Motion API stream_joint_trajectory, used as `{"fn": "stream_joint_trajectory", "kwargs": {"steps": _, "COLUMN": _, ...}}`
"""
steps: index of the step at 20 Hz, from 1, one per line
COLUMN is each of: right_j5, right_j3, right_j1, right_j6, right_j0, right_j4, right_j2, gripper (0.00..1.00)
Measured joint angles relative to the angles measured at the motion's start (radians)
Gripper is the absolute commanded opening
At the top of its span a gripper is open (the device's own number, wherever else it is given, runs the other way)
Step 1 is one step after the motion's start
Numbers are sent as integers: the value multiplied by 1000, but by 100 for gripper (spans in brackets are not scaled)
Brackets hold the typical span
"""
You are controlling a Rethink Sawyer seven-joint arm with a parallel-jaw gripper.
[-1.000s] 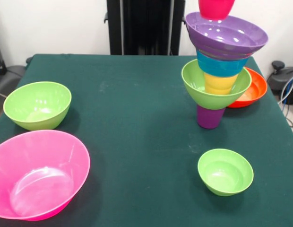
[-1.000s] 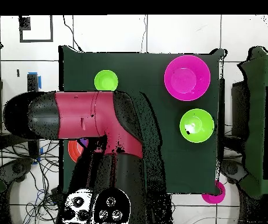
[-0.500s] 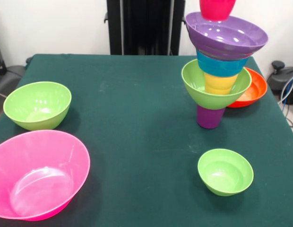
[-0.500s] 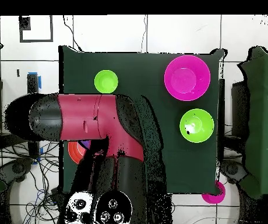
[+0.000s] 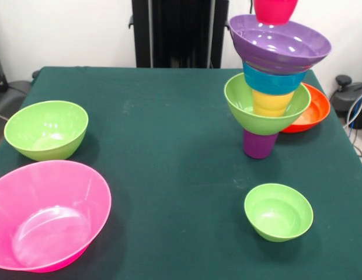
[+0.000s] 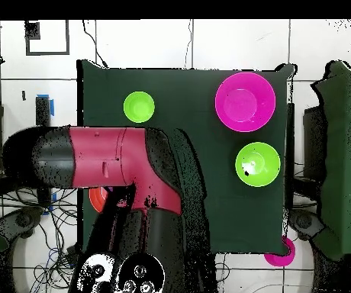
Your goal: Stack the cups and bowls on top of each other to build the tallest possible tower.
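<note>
The front view is bright and clear. Light comes from above. Soft, pale shadows sit on the green table (image 5: 169, 151) right under each bowl. White shiny spots show inside the big pink bowl (image 5: 47, 216) and on the wide purple bowl (image 5: 280, 42). The wall behind is very bright. Nothing looks blurry. The top cup is cut off by the top edge.

The overhead view is bright too. The floor looks almost white, and the table (image 6: 201, 107) looks very dark.
</note>
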Motion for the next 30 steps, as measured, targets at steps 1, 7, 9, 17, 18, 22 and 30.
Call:
{"fn": "stream_joint_trajectory", "kwargs": {"steps": 1, "right_j5": -2, "right_j3": 2, "right_j1": 0, "right_j6": 2, "right_j0": 2, "right_j4": 2, "right_j2": 0, "gripper": 0}}
{"fn": "stream_joint_trajectory", "kwargs": {"steps": 7, "right_j5": -34, "right_j3": 13, "right_j1": 9, "right_j6": 16, "right_j0": 12, "right_j4": 17, "right_j2": 0, "gripper": 0}}
{"fn": "stream_joint_trajectory", "kwargs": {"steps": 9, "right_j5": -52, "right_j3": 17, "right_j1": 20, "right_j6": 18, "right_j0": 15, "right_j4": 20, "right_j2": 0, "gripper": 0}}
{"fn": "stream_joint_trajectory", "kwargs": {"steps": 17, "right_j5": -101, "right_j3": 31, "right_j1": 49, "right_j6": 18, "right_j0": 15, "right_j4": 20, "right_j2": -3, "gripper": 0}}
{"fn": "stream_joint_trajectory", "kwargs": {"steps": 18, "right_j5": -107, "right_j3": 34, "right_j1": 53, "right_j6": 18, "right_j0": 15, "right_j4": 20, "right_j2": -4, "gripper": 0}}
{"fn": "stream_joint_trajectory", "kwargs": {"steps": 22, "right_j5": -111, "right_j3": 41, "right_j1": 63, "right_j6": 18, "right_j0": 15, "right_j4": 20, "right_j2": -7, "gripper": 0}}
{"fn": "stream_joint_trajectory", "kwargs": {"steps": 30, "right_j5": -111, "right_j3": 44, "right_j1": 68, "right_j6": 18, "right_j0": 17, "right_j4": 20, "right_j2": -16, "gripper": 0}}
